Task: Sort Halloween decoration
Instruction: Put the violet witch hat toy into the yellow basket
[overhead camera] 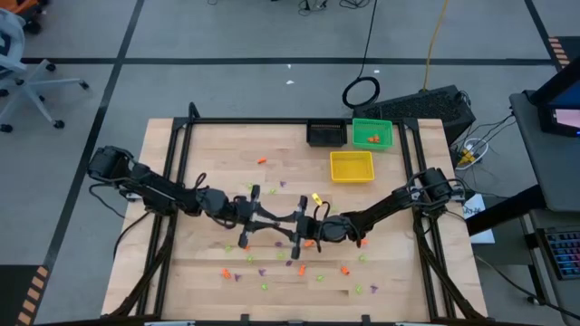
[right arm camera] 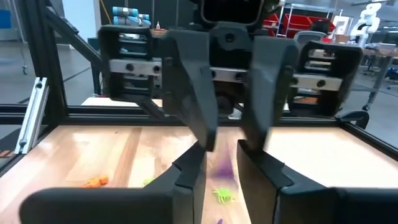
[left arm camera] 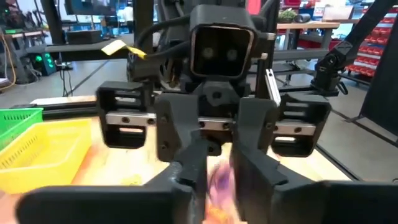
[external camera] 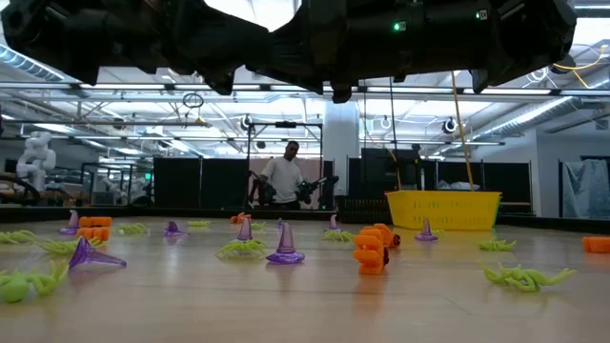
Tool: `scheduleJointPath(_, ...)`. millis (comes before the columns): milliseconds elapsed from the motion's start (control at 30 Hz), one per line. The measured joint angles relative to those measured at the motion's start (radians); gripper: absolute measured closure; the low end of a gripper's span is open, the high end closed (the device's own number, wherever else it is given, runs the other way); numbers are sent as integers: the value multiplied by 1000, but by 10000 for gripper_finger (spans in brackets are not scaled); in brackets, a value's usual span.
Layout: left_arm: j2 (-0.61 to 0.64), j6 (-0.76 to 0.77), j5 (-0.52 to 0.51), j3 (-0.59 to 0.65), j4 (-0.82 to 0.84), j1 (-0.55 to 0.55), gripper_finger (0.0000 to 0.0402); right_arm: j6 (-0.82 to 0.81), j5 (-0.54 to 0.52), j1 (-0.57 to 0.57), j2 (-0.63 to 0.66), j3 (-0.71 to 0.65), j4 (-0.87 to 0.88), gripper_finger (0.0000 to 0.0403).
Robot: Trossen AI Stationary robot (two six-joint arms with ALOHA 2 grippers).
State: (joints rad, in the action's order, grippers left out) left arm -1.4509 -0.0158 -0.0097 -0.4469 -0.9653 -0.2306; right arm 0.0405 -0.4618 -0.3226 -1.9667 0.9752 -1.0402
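Observation:
Halloween decoration lies scattered over the wooden table: purple hats (external camera: 285,246), orange pieces (external camera: 370,252) and green spiders (external camera: 522,276). My two grippers meet tip to tip above the table's middle, both level. My left gripper (overhead camera: 279,225) comes from the left and my right gripper (overhead camera: 292,228) from the right. A small purple trinket (right arm camera: 222,167) sits between their fingertips and shows blurred in the left wrist view (left arm camera: 219,179). My right gripper is part open. My left gripper's fingers stand slightly parted around it. My right gripper is at the purple trinket (right arm camera: 222,167) with its two fingers parted, coming level from the table's right side. The trinket is held clear of the table. My left gripper's fingers (right arm camera: 202,127) stand on either side of the same trinket; whether they touch it I cannot tell.
A black bin (overhead camera: 326,134) and a green bin (overhead camera: 372,134) holding orange pieces stand at the far edge. A yellow bin (overhead camera: 352,166) sits just in front of them. Loose trinkets lie below and around both grippers. A person (external camera: 284,176) stands in the room beyond the table.

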Motion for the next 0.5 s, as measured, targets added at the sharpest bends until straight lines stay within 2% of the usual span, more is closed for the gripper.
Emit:
scheduleJointPath(200, 0, 0, 0, 0, 4, 0, 273, 0, -2, 0, 0, 0, -1, 342)
scheduleJointPath(500, 0, 46, 0, 0, 76, 0, 268, -51, -5, 0, 12, 0, 125, 375)
